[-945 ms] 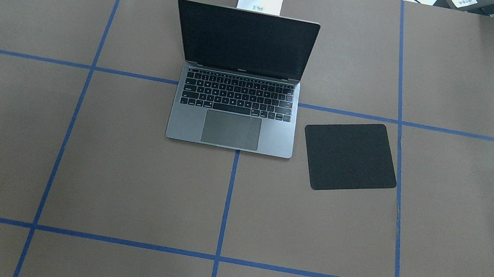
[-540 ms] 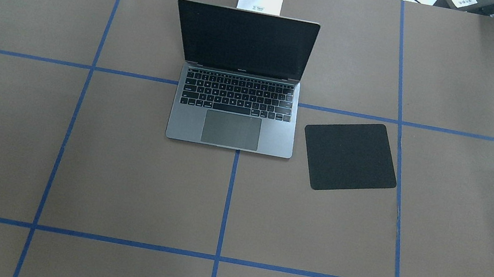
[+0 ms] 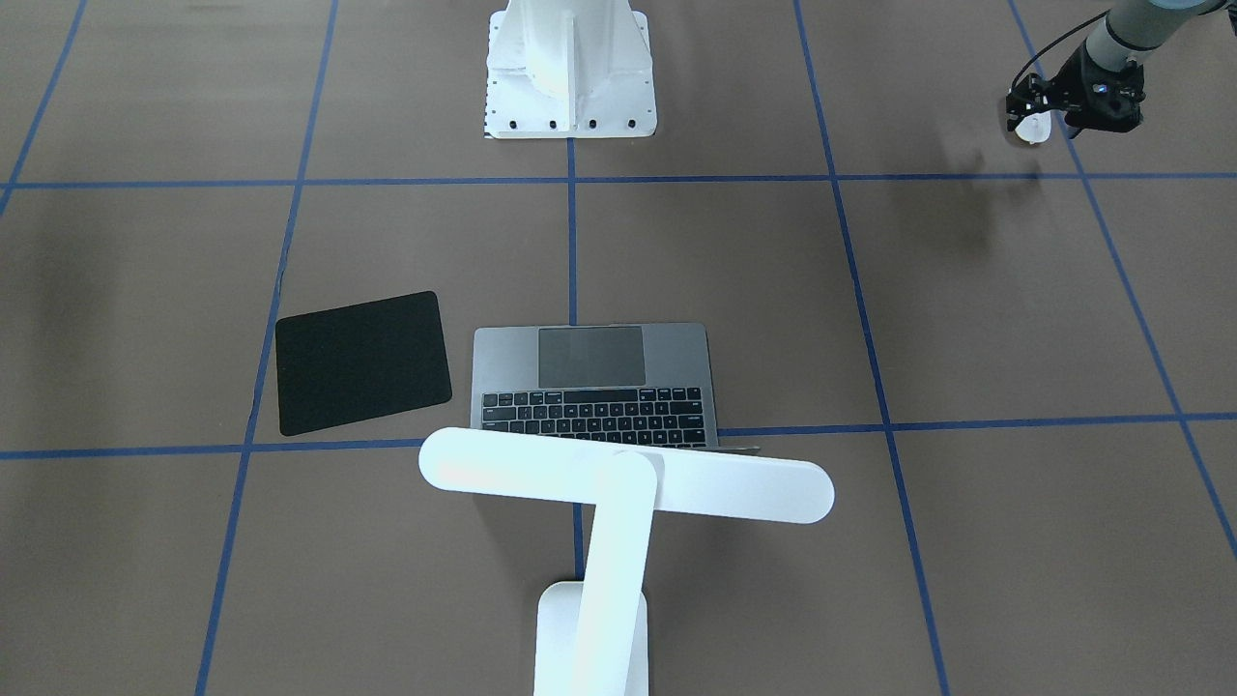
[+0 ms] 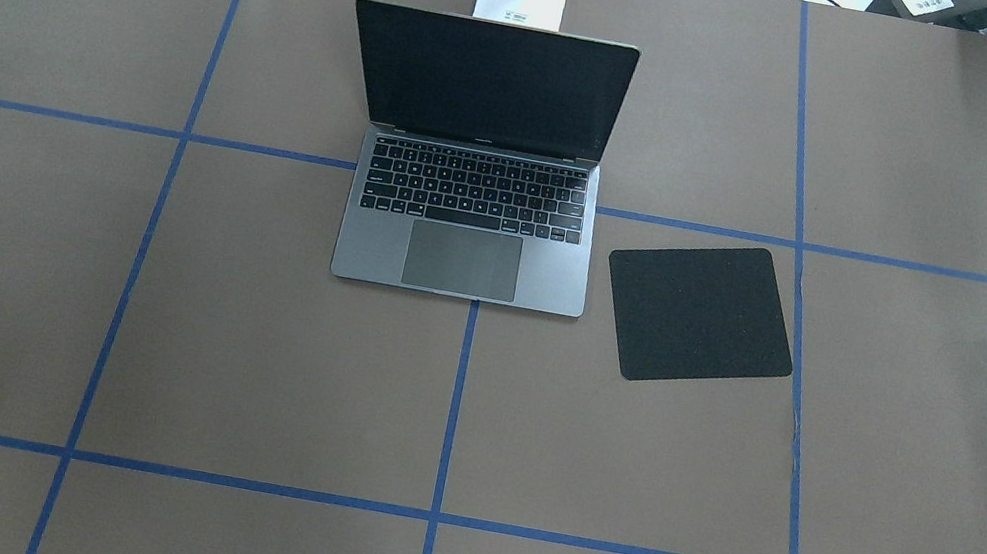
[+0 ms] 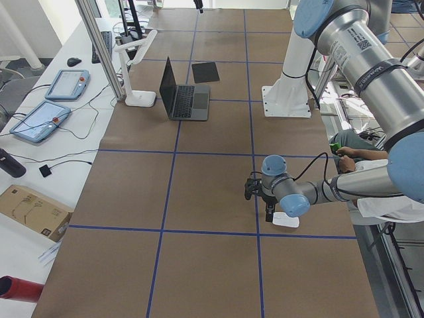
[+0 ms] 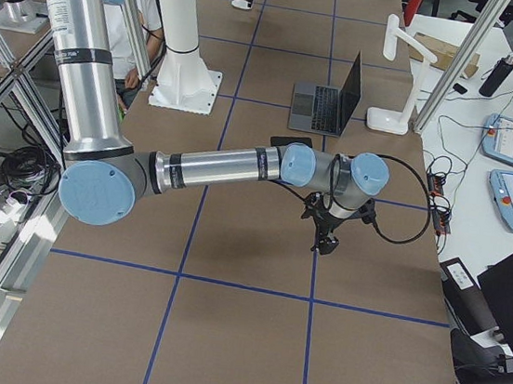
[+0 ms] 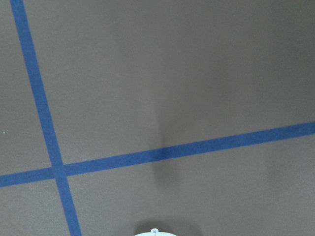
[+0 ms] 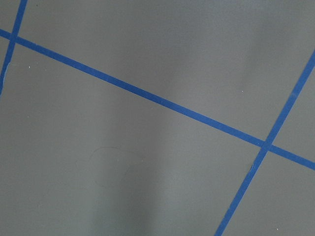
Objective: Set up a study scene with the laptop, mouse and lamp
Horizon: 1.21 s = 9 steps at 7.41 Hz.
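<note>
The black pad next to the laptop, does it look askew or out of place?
Yes, slightly. The black pad lies rotated against the blue grid lines, while the laptop beside it sits square to them. It is flat, bare, and apart from the laptop.

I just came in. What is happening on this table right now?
A two-armed robot is setting up a study scene. The laptop stands open at mid-table, the lamp behind it, and a black pad lies beside it, bare. Far off at the table's left end, the left tool is at the white mouse; whether it grips it is unclear. The right tool hangs over bare table.
</note>
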Tool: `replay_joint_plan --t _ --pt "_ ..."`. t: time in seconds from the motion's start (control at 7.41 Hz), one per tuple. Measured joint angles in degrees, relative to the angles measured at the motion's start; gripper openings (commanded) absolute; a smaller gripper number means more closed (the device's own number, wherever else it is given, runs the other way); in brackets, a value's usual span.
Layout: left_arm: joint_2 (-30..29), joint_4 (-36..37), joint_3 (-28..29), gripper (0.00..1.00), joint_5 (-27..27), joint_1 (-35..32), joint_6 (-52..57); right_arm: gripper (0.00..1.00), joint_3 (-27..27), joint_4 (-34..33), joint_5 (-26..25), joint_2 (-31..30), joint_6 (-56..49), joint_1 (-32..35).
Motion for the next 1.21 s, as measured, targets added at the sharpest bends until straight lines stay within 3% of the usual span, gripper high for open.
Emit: replay_joint_plan --t 0.4,1.21 --pt "0.15 -5.68 2.43 1.00 1.00 3.94 -4.39 1.00 0.04 0.00 -0.02 0.01 0.00 -0.10" --pt "1.81 -6.65 2.61 1.00 1.51 9.60 -8.79 0.99 -0.05 0.00 0.04 0.01 0.02 -0.14"
